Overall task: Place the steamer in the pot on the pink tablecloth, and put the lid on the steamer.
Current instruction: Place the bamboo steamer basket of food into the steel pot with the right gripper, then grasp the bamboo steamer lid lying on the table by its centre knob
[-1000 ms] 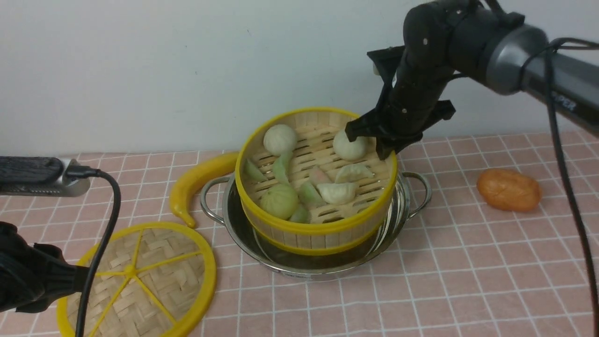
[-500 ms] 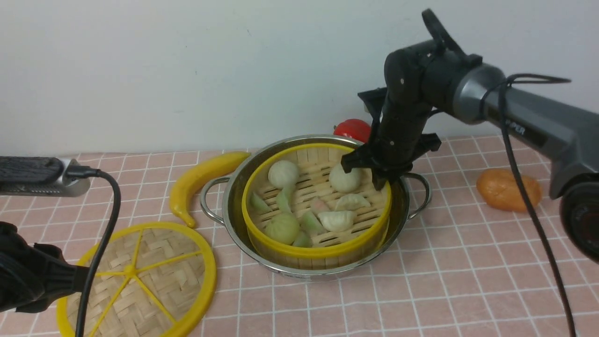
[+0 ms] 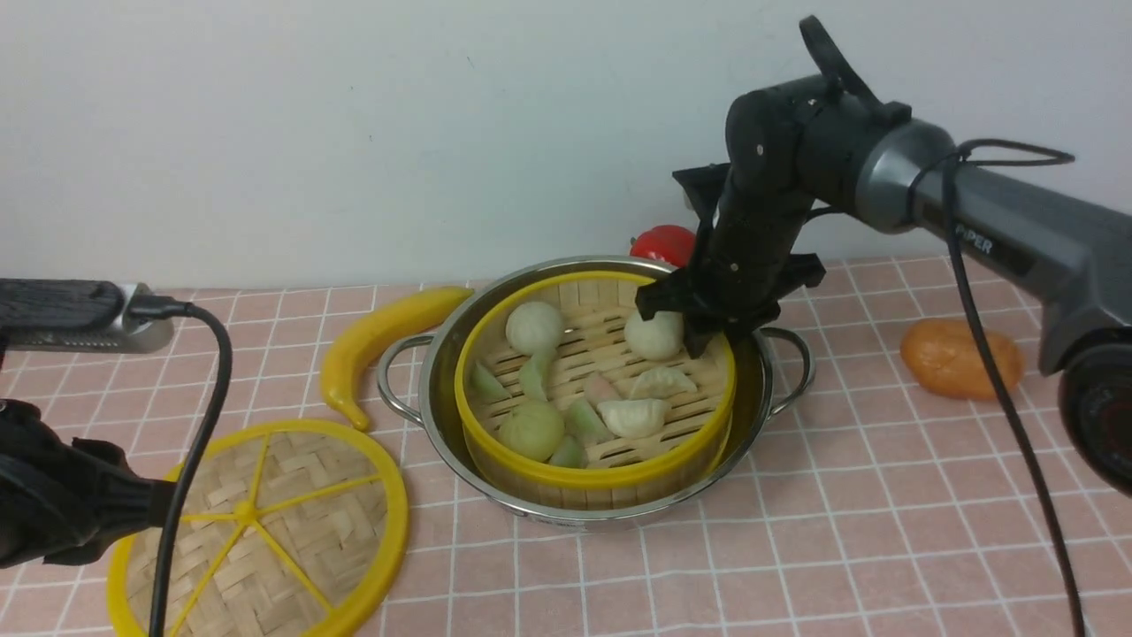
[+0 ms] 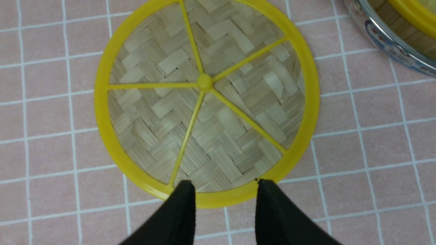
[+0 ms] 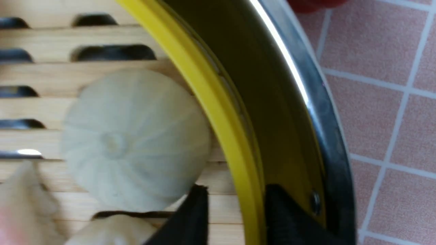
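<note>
The steamer, a bamboo basket with a yellow rim and toy buns and dumplings inside, sits in the steel pot on the pink tablecloth. My right gripper is open and straddles the steamer's far right rim, one finger inside by a white bun, one between the rim and the pot wall. The lid lies flat on the cloth left of the pot. My left gripper is open and empty above the lid's near edge.
A yellow banana lies behind the lid, against the pot's left handle. A red tomato-like thing sits behind the pot. An orange lump lies at the far right. A wall stands close behind the cloth.
The right gripper came down with the steamer, which was tilted above the pot and now sits inside it. The left arm shifted slightly.
</note>
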Tool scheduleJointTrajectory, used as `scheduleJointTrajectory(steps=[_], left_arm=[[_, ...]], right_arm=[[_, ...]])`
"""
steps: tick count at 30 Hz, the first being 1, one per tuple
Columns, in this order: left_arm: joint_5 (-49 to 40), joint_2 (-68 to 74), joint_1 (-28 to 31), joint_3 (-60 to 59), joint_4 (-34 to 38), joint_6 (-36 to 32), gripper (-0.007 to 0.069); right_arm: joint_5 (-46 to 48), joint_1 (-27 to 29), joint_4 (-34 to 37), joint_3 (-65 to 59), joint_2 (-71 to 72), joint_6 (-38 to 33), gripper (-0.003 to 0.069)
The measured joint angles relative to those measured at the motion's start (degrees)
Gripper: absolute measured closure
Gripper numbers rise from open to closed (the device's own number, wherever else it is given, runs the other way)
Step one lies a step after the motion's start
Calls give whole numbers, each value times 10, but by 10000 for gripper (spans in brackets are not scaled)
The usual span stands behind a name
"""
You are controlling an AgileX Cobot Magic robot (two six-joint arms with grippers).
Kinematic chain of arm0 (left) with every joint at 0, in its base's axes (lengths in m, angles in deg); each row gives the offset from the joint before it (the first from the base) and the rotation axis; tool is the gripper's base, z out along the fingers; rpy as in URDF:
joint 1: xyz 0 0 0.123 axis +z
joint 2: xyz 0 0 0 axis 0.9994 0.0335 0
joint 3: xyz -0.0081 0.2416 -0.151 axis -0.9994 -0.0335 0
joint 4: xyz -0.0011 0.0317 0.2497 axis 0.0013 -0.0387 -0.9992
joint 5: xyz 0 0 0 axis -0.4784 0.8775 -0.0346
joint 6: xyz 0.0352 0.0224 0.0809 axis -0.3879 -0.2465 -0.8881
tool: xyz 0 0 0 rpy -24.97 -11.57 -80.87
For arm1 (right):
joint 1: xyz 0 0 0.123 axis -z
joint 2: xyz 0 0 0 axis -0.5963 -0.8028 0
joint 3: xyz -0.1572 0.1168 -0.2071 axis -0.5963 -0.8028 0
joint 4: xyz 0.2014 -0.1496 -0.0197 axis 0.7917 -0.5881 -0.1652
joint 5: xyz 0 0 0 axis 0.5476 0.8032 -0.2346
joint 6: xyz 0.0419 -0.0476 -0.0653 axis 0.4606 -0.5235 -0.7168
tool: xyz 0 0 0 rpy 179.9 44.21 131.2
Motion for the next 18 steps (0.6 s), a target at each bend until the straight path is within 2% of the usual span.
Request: scheduleJointTrajectory(steps=[3, 7, 12, 18], left_arm=[[18, 40, 0, 0, 0, 0, 382], [63, 106, 0, 0, 0, 1, 382], [145, 193, 0, 1, 3, 1, 382], [212, 297, 0, 12, 9, 1, 382]], right_arm=[[-1, 0, 0, 0, 18, 0, 279], [-1, 0, 1, 0, 65, -6, 202], [-2, 0, 16, 0, 156, -13, 174], [-4, 0, 71, 0, 305, -30, 169]])
